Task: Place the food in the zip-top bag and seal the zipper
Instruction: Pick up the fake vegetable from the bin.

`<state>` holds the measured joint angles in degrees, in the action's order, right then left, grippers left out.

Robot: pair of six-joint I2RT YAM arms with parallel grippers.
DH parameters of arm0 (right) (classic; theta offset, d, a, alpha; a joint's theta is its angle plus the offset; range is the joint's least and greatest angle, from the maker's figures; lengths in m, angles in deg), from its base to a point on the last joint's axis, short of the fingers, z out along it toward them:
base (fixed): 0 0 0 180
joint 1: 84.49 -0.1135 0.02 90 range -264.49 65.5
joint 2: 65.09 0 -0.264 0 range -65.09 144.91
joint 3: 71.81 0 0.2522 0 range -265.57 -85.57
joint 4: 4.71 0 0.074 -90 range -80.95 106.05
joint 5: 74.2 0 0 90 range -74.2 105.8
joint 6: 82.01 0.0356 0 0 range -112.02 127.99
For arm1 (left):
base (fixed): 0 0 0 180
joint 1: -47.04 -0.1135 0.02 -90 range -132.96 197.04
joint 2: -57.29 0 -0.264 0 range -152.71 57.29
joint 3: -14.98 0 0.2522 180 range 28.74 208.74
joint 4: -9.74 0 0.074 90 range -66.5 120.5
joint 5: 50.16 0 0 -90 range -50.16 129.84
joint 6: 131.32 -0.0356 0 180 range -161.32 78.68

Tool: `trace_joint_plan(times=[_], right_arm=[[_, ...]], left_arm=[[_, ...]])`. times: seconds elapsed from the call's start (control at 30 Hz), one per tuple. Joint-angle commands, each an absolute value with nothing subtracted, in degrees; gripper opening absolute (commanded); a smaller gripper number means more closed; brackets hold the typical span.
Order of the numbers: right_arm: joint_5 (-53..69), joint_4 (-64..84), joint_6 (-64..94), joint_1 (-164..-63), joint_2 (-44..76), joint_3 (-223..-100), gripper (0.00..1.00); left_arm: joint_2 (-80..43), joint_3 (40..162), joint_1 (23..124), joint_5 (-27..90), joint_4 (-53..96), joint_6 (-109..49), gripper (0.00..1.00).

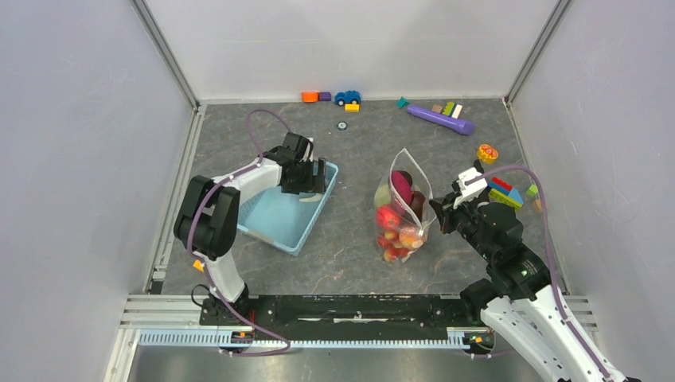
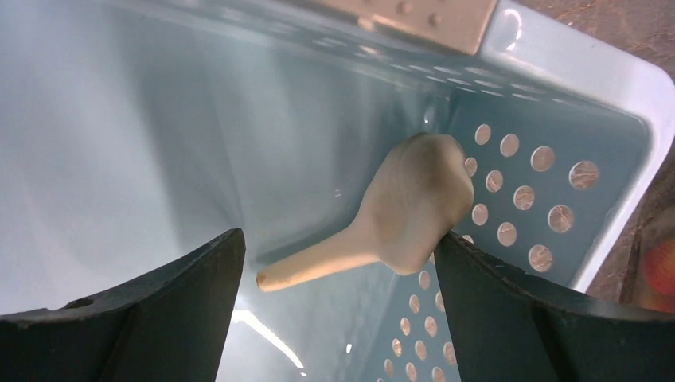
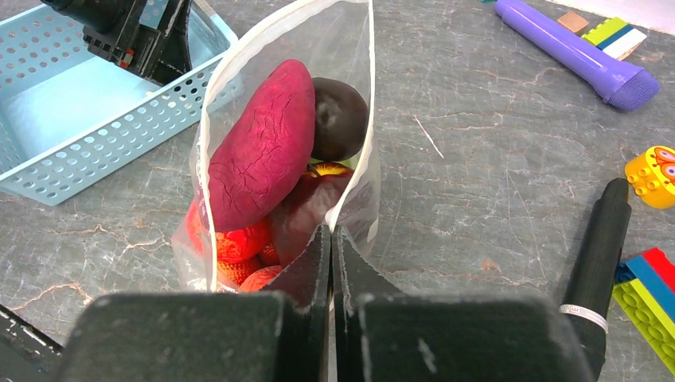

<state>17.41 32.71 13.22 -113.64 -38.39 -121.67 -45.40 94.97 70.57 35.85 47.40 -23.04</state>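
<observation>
The zip-top bag [image 1: 404,208] stands open at the table's middle, with its mouth facing up. It holds food: a magenta piece [image 3: 255,151], a dark maroon piece [image 3: 338,115] and red and orange pieces [image 3: 239,239]. My right gripper [image 3: 330,231] is shut on the bag's near rim, where the zipper strip [image 3: 371,79] runs; no slider shows. My left gripper [image 2: 341,233] is open, low inside the light blue basket [image 1: 275,223]. A cream, bulb-shaped toy piece with a stem [image 2: 406,207] lies between its fingers, against the right one.
A purple cylinder [image 1: 440,119], a toy car [image 1: 347,97] and loose blocks lie along the back wall. A yellow-orange toy [image 1: 487,153] and coloured blocks [image 1: 505,193] sit beside the right arm. Walls stand on three sides.
</observation>
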Motion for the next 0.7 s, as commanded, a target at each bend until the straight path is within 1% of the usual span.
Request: trace_joint_plan(times=[0.0,0.17,0.37,0.47,0.5,0.53,0.67], right_arm=[[18.11,31.64,13.26,-113.80,-37.90,-124.15,0.00],[18.08,31.60,13.38,-113.76,-37.76,-124.24,0.00],[18.27,31.62,13.50,-113.80,-37.79,-124.24,0.00],[18.26,31.57,13.58,-113.77,-37.82,-124.38,0.00],[18.25,31.57,13.62,-113.77,-37.82,-124.33,0.00],[18.34,31.57,13.65,-113.75,-37.83,-124.33,0.00],[18.53,31.58,13.67,-113.76,-37.75,-124.40,0.00]], left_arm=[[-47.98,96.97,70.50,38.94,49.53,-26.42,0.91],[-50.40,98.84,70.53,44.46,52.83,-24.55,0.86],[-51.51,99.31,70.52,47.35,54.00,-22.76,0.72],[-51.91,99.23,70.59,47.15,53.92,-22.19,0.59],[-52.03,99.29,70.60,47.01,53.91,-22.08,0.52],[-52.06,99.36,70.61,46.92,53.92,-22.07,0.48],[-51.58,99.16,70.56,46.43,53.76,-21.37,0.23]])
